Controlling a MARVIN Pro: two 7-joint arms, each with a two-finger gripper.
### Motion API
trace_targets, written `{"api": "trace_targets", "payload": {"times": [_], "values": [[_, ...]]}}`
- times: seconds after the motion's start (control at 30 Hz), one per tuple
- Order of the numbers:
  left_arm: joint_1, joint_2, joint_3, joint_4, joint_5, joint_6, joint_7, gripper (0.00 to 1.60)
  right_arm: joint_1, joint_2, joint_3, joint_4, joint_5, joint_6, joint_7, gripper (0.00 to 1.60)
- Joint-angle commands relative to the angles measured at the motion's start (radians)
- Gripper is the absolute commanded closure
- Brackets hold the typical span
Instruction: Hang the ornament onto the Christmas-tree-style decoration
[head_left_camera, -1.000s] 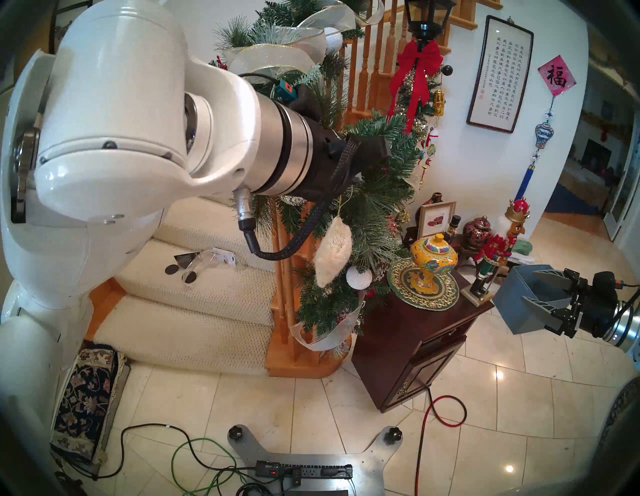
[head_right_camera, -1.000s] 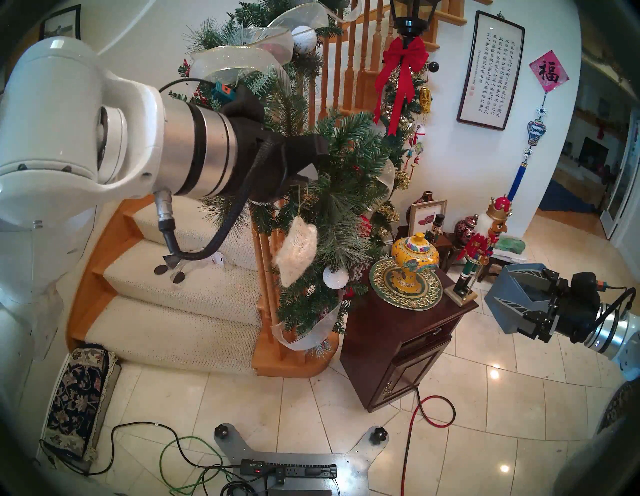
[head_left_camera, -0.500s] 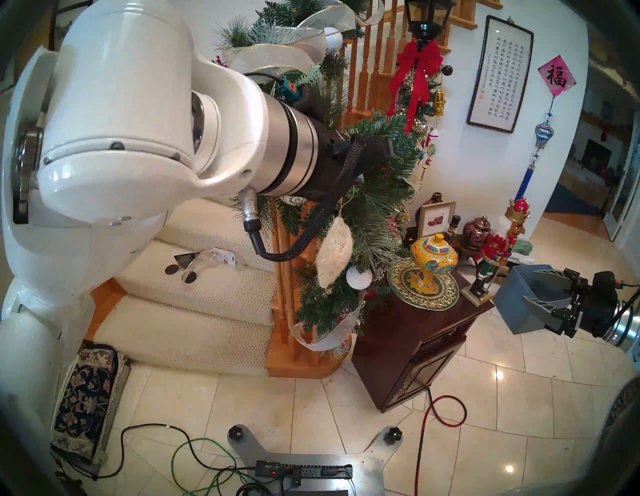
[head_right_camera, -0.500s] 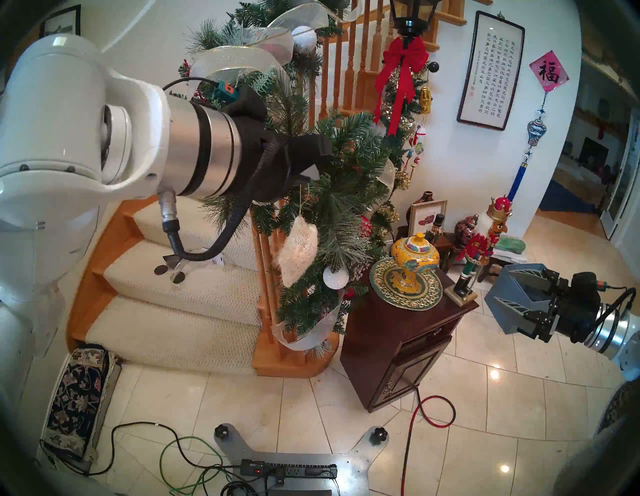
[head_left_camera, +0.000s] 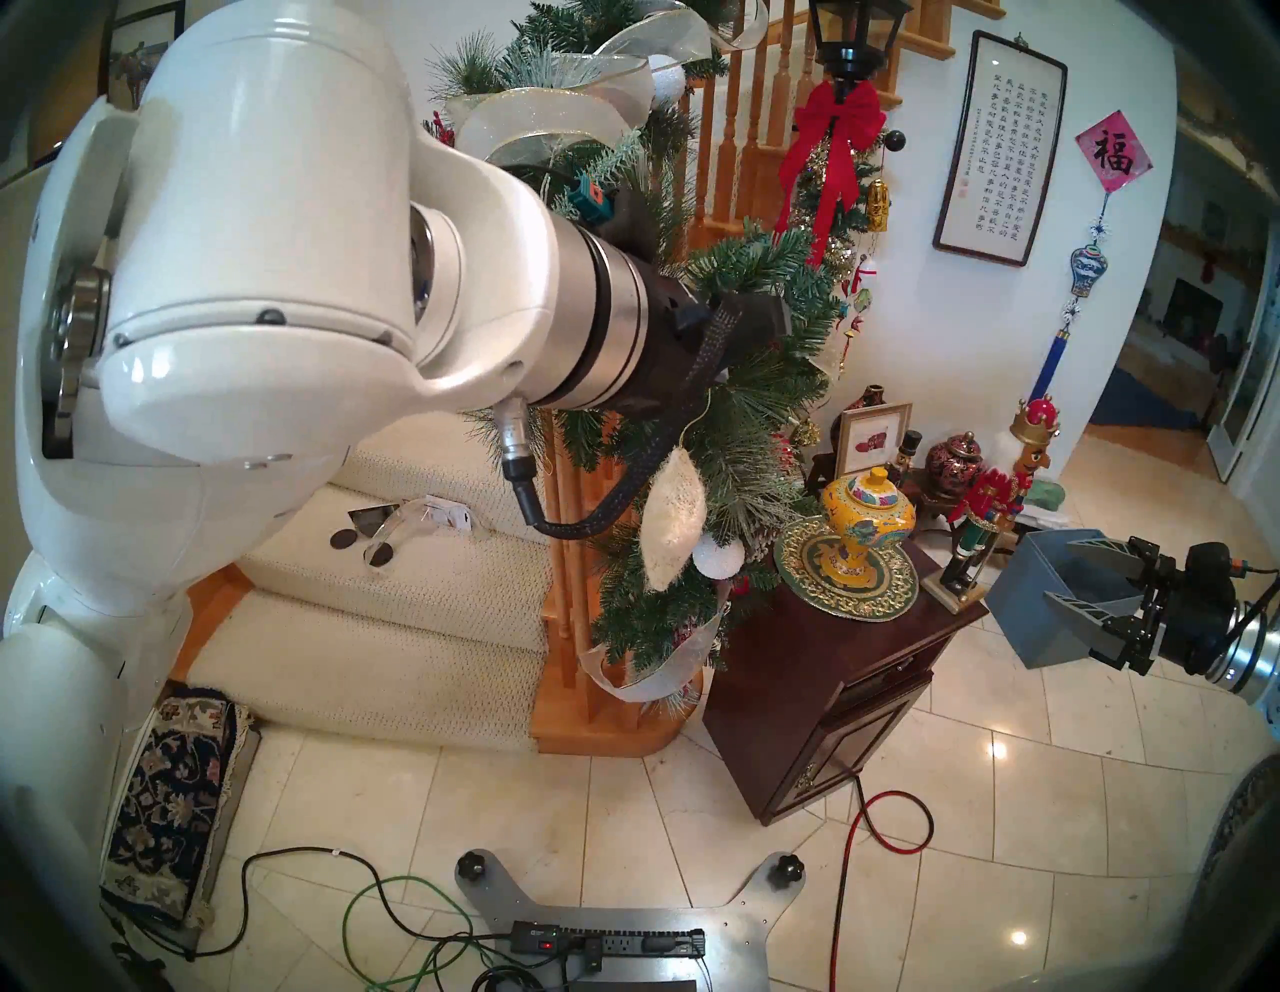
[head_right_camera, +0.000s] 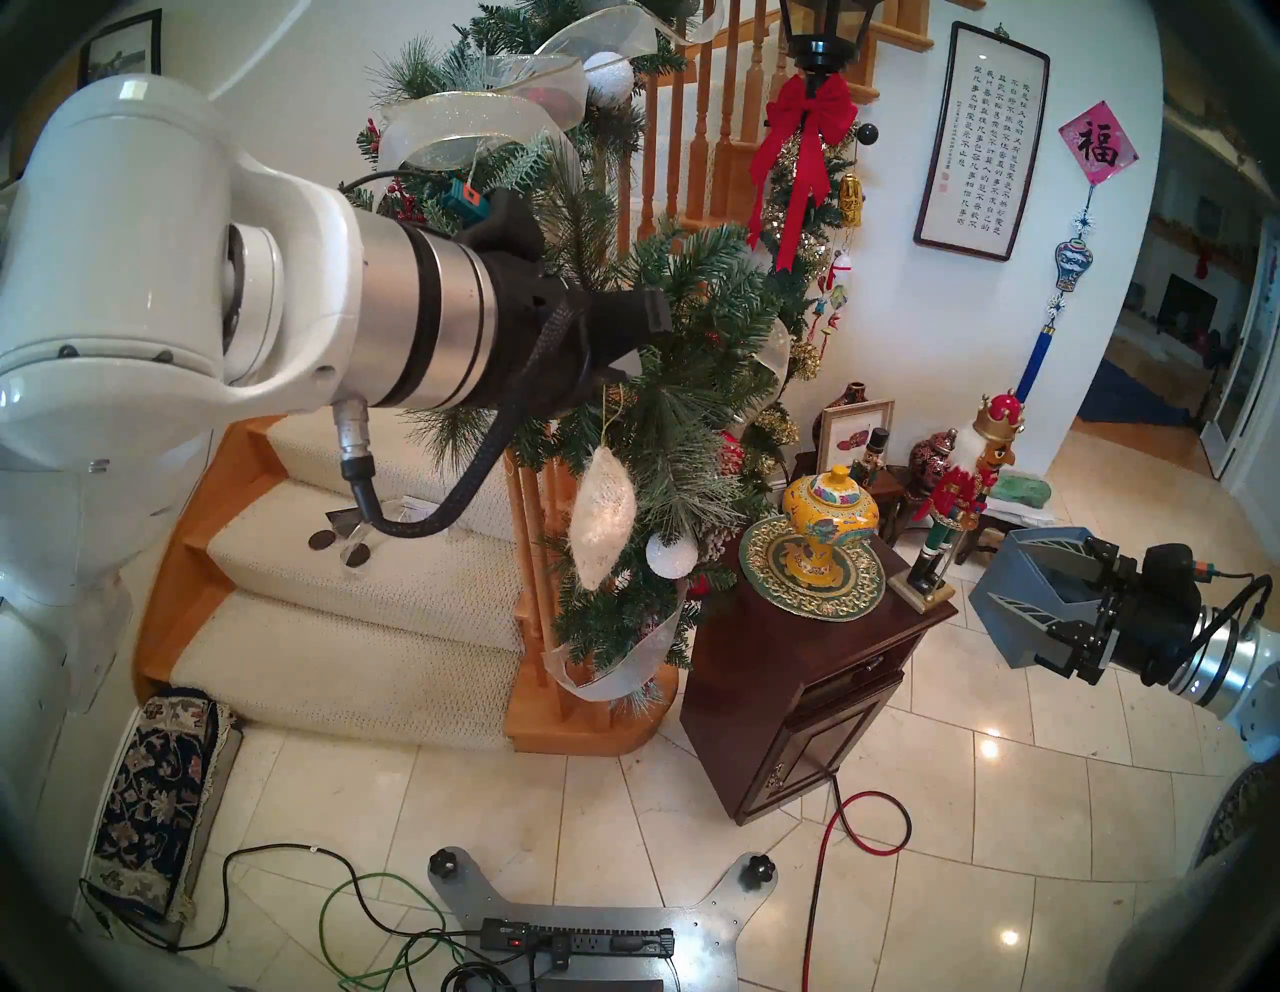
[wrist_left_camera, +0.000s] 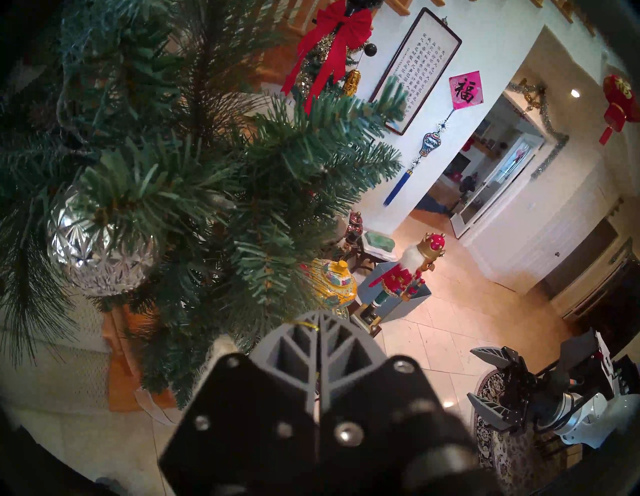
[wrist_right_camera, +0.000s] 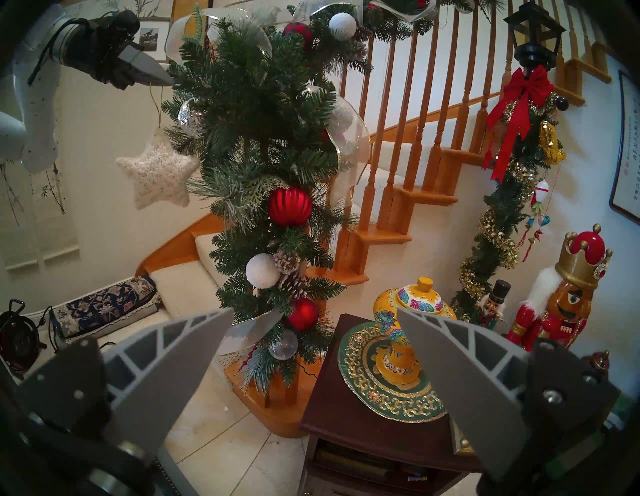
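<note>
The ornament (wrist_right_camera: 159, 176) is a puffy white star that hangs from a thin gold string, seen edge-on in the head views (head_left_camera: 672, 519) (head_right_camera: 602, 516). My left gripper (wrist_right_camera: 166, 81) is shut on the top of that string, and gold thread shows at its closed tips (wrist_left_camera: 318, 318). Those tips press into the upper left side of the green garland (head_left_camera: 748, 415) (head_right_camera: 692, 388) (wrist_right_camera: 263, 138), beside a faceted silver ball (wrist_left_camera: 100, 242). The star dangles against the garland's left side. My right gripper (wrist_right_camera: 311, 346) (head_left_camera: 1060, 571) is open and empty, off to the right.
A dark wooden cabinet (head_left_camera: 831, 665) beside the garland holds a yellow jar (head_left_camera: 866, 519) on a green mat. A large nutcracker stands on the cabinet's right end, and a grey-blue box (wrist_left_camera: 398, 298) is to the right of it. Carpeted stairs (head_left_camera: 388, 589) lie left. Cables and a power strip (head_left_camera: 609, 942) lie on the tile floor.
My left arm has pushed forward and right, deeper into the garland. The star moved right with it and turned more edge-on. The right arm has not moved.
</note>
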Motion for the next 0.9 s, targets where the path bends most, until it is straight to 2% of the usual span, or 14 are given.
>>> {"api": "trace_targets", "payload": {"times": [0.0, 0.07, 0.17, 0.3, 0.37, 0.5, 0.6, 0.67, 0.8, 0.83, 0.87], "values": [[-0.026, 0.0, 0.0, 0.001, 0.015, -0.005, 0.0, 1.6, 0.004, 0.002, 0.003, 0.0, -0.002, -0.001, 0.105, 0.0], [-0.029, 0.0, 0.002, 0.001, 0.019, -0.008, 0.0, 1.36, 0.004, 0.002, 0.003, 0.0, -0.002, -0.001, 0.106, 0.0], [-0.033, -0.001, 0.005, 0.001, 0.023, -0.014, 0.0, 1.22, 0.004, 0.002, 0.003, 0.0, -0.001, -0.001, 0.105, 0.0], [-0.035, -0.002, 0.007, 0.001, 0.026, -0.019, 0.0, 1.16, 0.004, 0.002, 0.003, 0.0, -0.002, -0.001, 0.103, 0.0], [-0.036, -0.003, 0.008, 0.001, 0.027, -0.022, 0.0, 1.07, 0.003, 0.002, 0.003, -0.003, -0.007, -0.001, 0.083, 0.0], [-0.039, -0.004, 0.01, 0.001, 0.029, -0.026, 0.0, 1.04, 0.004, 0.002, 0.003, 0.002, 0.002, -0.001, 0.117, 0.0], [-0.041, -0.004, 0.011, 0.001, 0.031, -0.03, 0.0, 1.04, 0.003, 0.002, 0.003, -0.002, -0.006, -0.001, 0.085, 0.0], [-0.043, -0.005, 0.012, 0.001, 0.032, -0.034, 0.0, 1.0, 0.004, 0.002, 0.003, 0.001, 0.001, -0.001, 0.113, 0.0], [-0.045, -0.005, 0.013, 0.001, 0.033, -0.038, 0.0, 0.98, 0.003, 0.002, 0.003, -0.001, -0.004, -0.001, 0.094, 0.0], [-0.046, -0.005, 0.014, 0.001, 0.033, -0.04, 0.0, 0.97, 0.005, 0.002, 0.003, 0.002, 0.002, -0.001, 0.119, 0.0], [-0.046, -0.004, 0.014, 0.001, 0.034, -0.041, 0.0, 0.96, 0.003, 0.002, 0.003, -0.001, -0.004, -0.001, 0.095, 0.0]]}}
